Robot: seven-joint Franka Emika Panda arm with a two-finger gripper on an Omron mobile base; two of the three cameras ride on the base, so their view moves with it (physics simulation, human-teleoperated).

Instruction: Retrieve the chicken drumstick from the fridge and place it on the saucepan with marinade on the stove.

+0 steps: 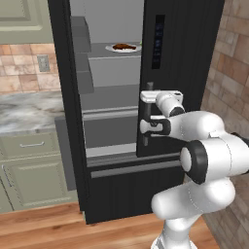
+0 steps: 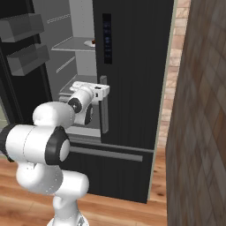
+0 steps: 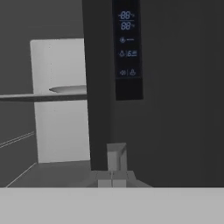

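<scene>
- The fridge (image 1: 185,73) stands with its left door swung open and its right door shut; the grey shelved interior is exposed.
- The chicken drumstick (image 1: 123,47) lies on a white plate (image 1: 113,49) on an upper shelf (image 1: 116,53), at 12 o'clock in the left base view.
- In the right base view the plate edge (image 2: 89,43) shows just left of the right door's edge, at 11 o'clock.
- The gripper (image 1: 147,97) sits against the grey vertical handle (image 1: 147,116) of the right door, well below the drumstick's shelf.
- Gripper state: closed; the fingertips are visible at the bottom of the hand view.
- The hand view looks up along the handle top (image 3: 116,156) toward the door's display panel (image 3: 128,48), at 12 o'clock.
- A marble counter (image 1: 24,109) and green cabinets (image 1: 29,175) sit at 9 o'clock in the left base view.
</scene>
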